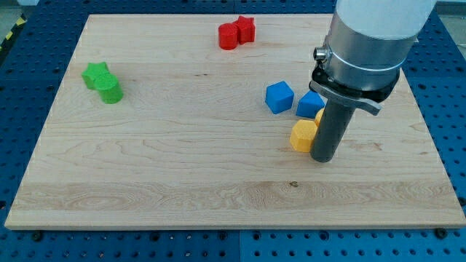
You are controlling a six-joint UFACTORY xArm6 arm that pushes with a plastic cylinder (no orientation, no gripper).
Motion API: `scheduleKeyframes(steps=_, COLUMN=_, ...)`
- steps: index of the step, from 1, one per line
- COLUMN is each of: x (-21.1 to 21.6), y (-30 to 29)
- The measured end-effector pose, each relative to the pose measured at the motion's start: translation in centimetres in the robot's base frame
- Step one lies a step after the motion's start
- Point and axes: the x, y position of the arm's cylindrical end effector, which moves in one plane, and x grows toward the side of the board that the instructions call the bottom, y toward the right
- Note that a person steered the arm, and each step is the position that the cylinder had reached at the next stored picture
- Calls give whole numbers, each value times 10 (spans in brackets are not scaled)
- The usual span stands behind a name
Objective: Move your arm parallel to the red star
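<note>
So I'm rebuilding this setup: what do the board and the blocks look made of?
The board looks like pale wood with a smooth matte finish: grain lines show. The red star and yellow block look like painted wood or plastic: flat uniform colour. My tip, touching the yellow block, looks like dark metal or plastic.

Two green blocks (pixel 103 81) touch near the desk's (pixel 182 175) left edge; two blue blocks (pixel 279 97) and yellow blocks (pixel 303 135) cluster toward its right edge.

My tip (pixel 322 159) hemmed on its left by yellow hexagon block (pixel 303 135), blue blocks (pixel 279 97) (pixel 310 105) just above; open board (pixel 182 167) across centre and bottom; red star (pixel 245 29) upper centre, green blocks (pixel 103 81) upper left
</note>
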Motion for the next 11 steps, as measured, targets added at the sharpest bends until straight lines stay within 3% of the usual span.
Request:
scheduleKeyframes(steps=2, x=23, y=7)
scheduleKeyframes(steps=5, x=23, y=110)
scheduleKeyframes(steps=6, x=-11, y=151)
scheduleKeyframes(steps=7, x=-74, y=168)
scheduleKeyframes(steps=10, x=-234, y=109)
scheduleKeyframes(steps=11, x=-254, y=89)
